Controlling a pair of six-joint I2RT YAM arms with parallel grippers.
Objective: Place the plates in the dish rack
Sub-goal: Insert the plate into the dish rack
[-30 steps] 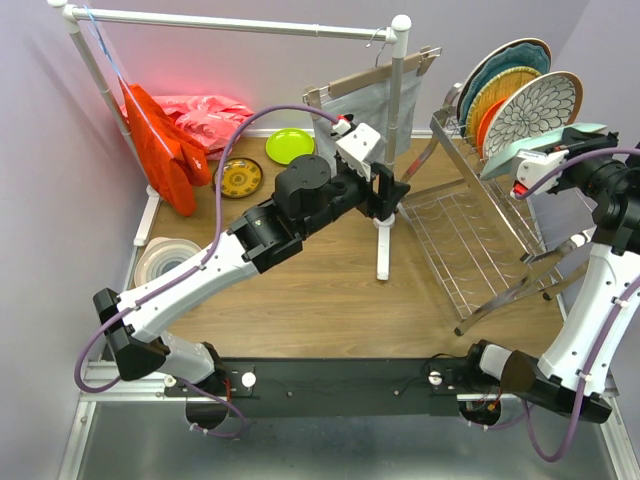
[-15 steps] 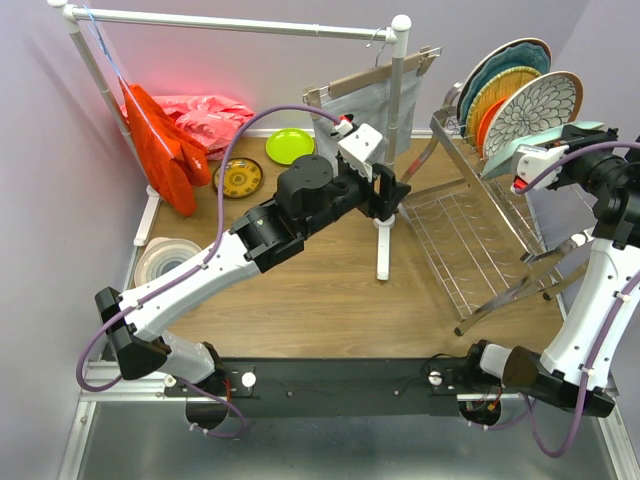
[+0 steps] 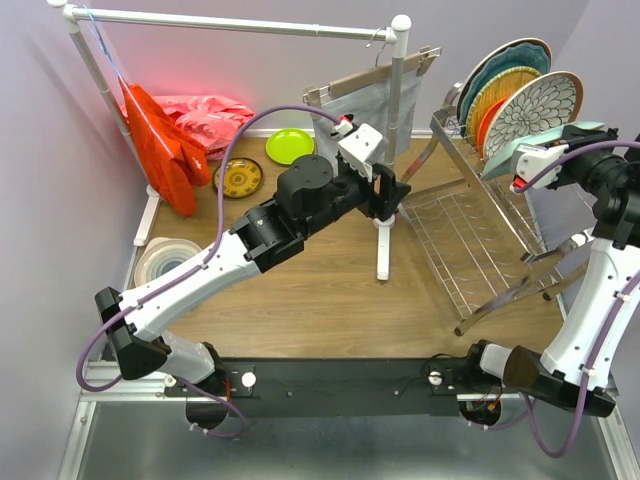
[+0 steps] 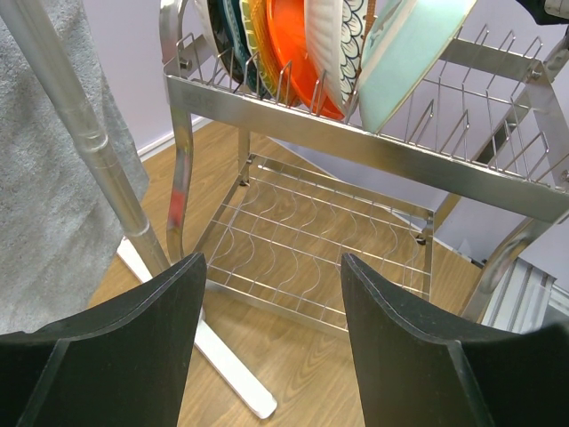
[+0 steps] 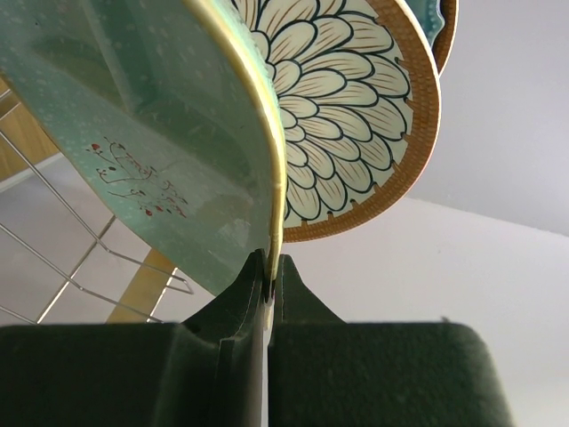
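Note:
The chrome dish rack (image 3: 452, 128) stands at the right. In its upper row stand a teal scalloped plate (image 3: 510, 55), a woven yellow plate (image 3: 497, 85), an orange plate (image 3: 487, 118) and a brown-rimmed floral plate (image 3: 545, 105). My right gripper (image 5: 269, 276) is shut on the gold-edged rim of the mint tray (image 5: 133, 116), which leans against the floral plate (image 5: 356, 116) at the near end of that row (image 4: 409, 53). My left gripper (image 4: 274, 262) hangs open and empty above the table, facing the rack's lower shelf (image 4: 311, 240). Lime green (image 3: 289, 146), yellow-brown patterned (image 3: 241, 178) and white ringed (image 3: 165, 258) plates lie on the table at the left.
A white pipe clothes rail (image 3: 240, 25) spans the back, with a grey cloth (image 3: 370, 100) hanging beside my left gripper (image 3: 393, 195) and its foot (image 3: 383, 250) on the table. Orange (image 3: 160, 150) and pink (image 3: 205, 115) cloths lie at the back left.
My right gripper has stayed in place with the mint tray. The left arm has not moved.

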